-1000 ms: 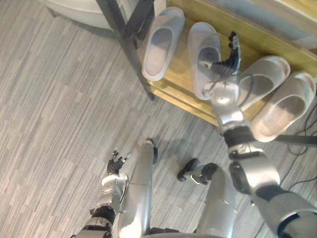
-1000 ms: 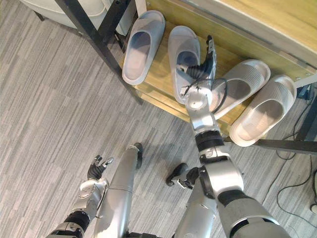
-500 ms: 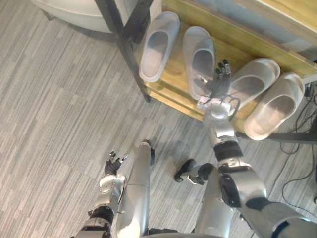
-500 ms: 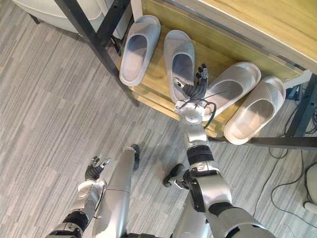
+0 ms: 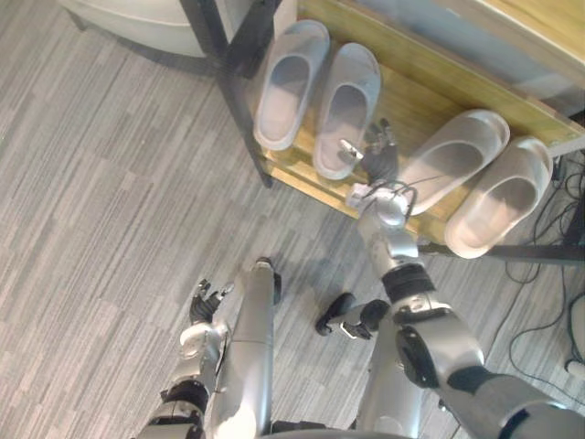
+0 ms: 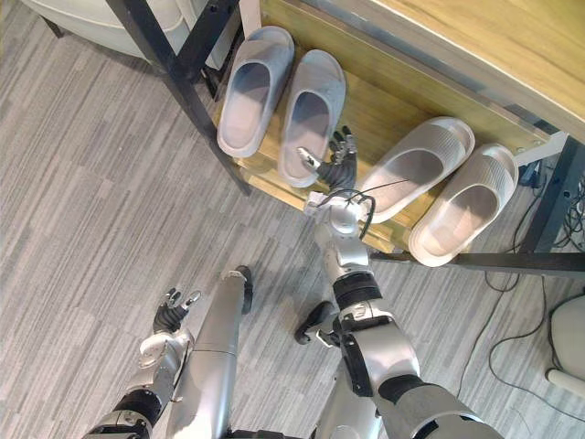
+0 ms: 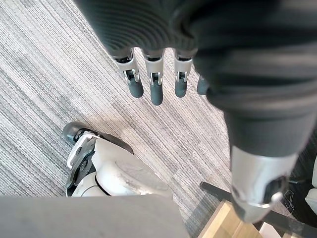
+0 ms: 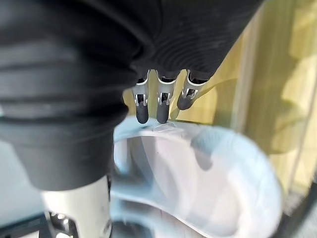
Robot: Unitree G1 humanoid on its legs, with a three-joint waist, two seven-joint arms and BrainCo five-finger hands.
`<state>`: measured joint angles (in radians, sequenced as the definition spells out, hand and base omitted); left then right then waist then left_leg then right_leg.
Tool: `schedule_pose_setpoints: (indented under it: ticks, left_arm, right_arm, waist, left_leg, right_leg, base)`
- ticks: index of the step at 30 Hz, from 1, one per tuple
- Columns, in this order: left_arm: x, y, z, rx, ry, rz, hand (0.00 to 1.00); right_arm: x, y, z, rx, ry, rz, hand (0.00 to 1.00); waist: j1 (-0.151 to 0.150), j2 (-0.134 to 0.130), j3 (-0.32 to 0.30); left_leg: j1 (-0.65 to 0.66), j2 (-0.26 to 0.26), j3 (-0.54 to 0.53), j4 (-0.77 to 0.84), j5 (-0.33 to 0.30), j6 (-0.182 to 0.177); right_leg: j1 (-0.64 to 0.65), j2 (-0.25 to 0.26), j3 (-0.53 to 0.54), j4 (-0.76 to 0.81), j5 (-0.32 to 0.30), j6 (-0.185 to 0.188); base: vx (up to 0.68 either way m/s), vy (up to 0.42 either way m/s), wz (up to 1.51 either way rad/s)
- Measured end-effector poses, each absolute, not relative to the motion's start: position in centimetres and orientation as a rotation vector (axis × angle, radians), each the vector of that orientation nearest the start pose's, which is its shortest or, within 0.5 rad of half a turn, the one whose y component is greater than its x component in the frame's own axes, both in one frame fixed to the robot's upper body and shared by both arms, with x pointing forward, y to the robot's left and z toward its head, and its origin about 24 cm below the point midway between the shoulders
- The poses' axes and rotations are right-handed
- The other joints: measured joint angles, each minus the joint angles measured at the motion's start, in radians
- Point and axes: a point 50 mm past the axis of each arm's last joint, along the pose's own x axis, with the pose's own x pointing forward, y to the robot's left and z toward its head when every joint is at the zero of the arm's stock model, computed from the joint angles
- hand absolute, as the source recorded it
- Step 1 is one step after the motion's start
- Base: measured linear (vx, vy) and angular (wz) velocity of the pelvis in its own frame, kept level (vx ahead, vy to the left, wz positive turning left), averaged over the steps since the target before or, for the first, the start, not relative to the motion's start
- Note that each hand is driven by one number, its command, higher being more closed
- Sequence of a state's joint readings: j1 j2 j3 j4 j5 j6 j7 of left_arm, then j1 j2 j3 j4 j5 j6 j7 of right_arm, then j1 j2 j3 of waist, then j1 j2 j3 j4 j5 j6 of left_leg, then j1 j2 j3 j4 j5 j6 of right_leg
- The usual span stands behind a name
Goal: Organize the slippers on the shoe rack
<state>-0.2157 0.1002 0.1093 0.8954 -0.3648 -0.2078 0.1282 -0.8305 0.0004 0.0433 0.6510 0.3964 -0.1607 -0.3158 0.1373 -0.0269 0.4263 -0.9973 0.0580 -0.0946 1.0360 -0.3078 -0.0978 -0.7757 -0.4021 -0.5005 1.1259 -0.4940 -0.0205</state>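
Note:
Two pale grey slippers (image 5: pixel 288 82) (image 5: pixel 347 108) lie side by side at the left end of the wooden shoe rack shelf (image 5: pixel 416 101). Two off-white ribbed slippers (image 5: pixel 452 160) (image 5: pixel 503 197) lie slanted at the right end, their heels over the front edge. My right hand (image 5: pixel 379 157) is open just right of the second grey slipper's heel. In the right wrist view its fingertips (image 8: pixel 158 111) rest at the rim of that slipper (image 8: pixel 198 178). My left hand (image 5: pixel 203 304) hangs open low over the floor, fingers (image 7: pixel 156 87) straight.
A black metal post (image 5: pixel 224 82) of the rack stands left of the grey pair. A pale rounded object (image 5: pixel 137 18) sits behind it at the top left. Cables (image 5: pixel 571 197) trail on the floor at the right. Grey striped floor lies in front of the rack.
The second grey slipper has swung left and now lies close beside the first. My right hand has drawn back out of it toward the shelf's front edge. The camera has shifted a little.

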Motion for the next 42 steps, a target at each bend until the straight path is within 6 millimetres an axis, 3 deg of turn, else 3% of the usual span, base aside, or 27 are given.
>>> schedule_pose_setpoints:
  ticks: [9,25,32,37,40,42]
  left_arm:
    - [24.3,20.3,-7.9,-0.258,0.466,0.387,0.00]
    - [24.1,20.1,-8.1,-0.266,0.478,0.388,0.00]
    - [23.3,19.6,-8.6,-0.234,0.499,0.321,0.00]
    - [21.9,19.5,-9.5,-0.193,0.544,0.276,0.00]
    - [20.8,19.9,-10.2,-0.126,0.592,0.236,0.00]
    - [20.0,20.2,-10.8,-0.064,0.641,0.200,0.00]
  right_arm:
    - [38.3,-9.2,15.4,0.470,-0.193,-0.073,0.00]
    - [37.8,-11.1,15.0,0.443,-0.212,-0.134,0.00]
    - [35.7,-12.4,14.6,0.348,-0.300,-0.137,0.00]
    - [32.8,-10.7,11.0,0.241,-0.244,-0.013,0.00]
    - [30.7,-9.5,7.5,0.148,-0.149,0.079,0.00]
    - [29.2,-9.9,4.8,0.068,-0.069,0.095,0.00]
  waist:
    - [0.002,0.000,0.000]
    - [0.002,0.000,0.000]
    - [-0.036,-0.002,0.000]
    - [-0.055,-0.009,-0.005]
    - [-0.076,-0.039,-0.031]
    - [-0.088,-0.067,-0.067]
  left_leg:
    - [0.001,-0.006,-0.009,-0.002,0.001,-0.002]
    - [0.081,0.002,0.000,-0.032,0.009,0.005]
    - [0.262,0.047,0.086,-0.166,0.025,0.035]
    - [0.427,0.081,0.169,-0.306,0.063,0.032]
    - [0.518,0.081,0.197,-0.428,0.099,0.030]
    - [0.585,0.079,0.222,-0.533,0.133,0.028]
  right_leg:
    - [0.008,-0.002,-0.009,-0.002,-0.001,0.001]
    - [0.088,0.004,-0.016,-0.040,0.015,-0.004]
    - [0.228,0.039,0.008,-0.185,0.082,0.011]
    - [0.353,0.072,0.024,-0.328,0.137,0.033]
    - [0.422,0.107,0.030,-0.452,0.188,0.043]
    - [0.467,0.133,0.035,-0.553,0.229,0.049]
  base:
    - [-0.02,0.027,0.02]
    - [-0.03,0.034,0.00]
    - [-0.01,0.040,-0.16]
    - [0.03,0.017,-0.16]
    - [0.09,0.018,-0.20]
    - [0.14,0.017,-0.27]
